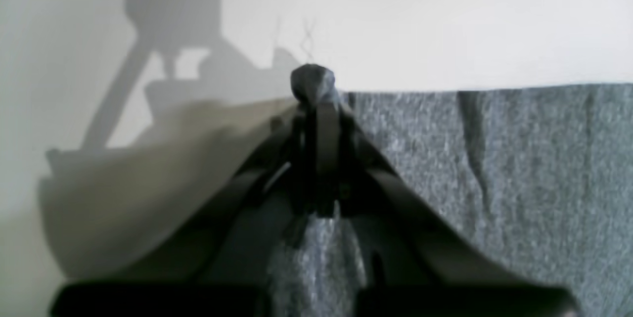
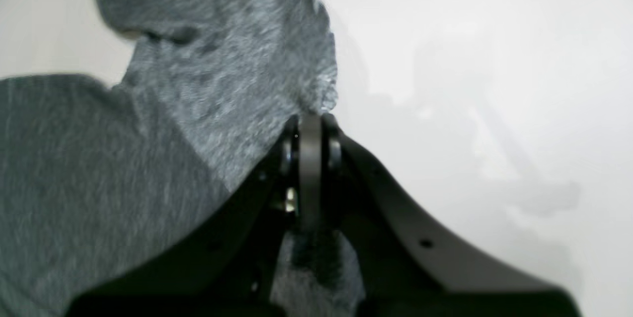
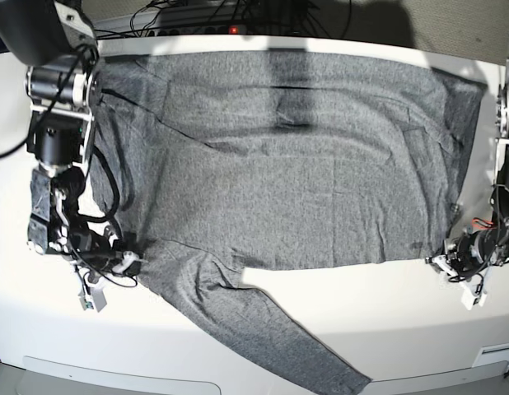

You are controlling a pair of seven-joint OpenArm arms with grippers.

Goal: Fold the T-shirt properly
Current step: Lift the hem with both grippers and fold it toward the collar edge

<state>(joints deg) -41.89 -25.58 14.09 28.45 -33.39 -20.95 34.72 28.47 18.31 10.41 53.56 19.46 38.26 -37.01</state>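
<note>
Both grippers are clenched on the T-shirt [image 3: 279, 164]: my left gripper [image 1: 314, 84] pinches a nub of grey cloth at the near hem corner, my right gripper [image 2: 310, 121] bites the opposite near corner. From the base view the shirt lies spread across the white table [image 3: 403, 329], its long axis running side to side between my arms, the body stretching away from both. One sleeve [image 3: 263, 337] trails toward the table's front edge, nearer my right arm.
</note>
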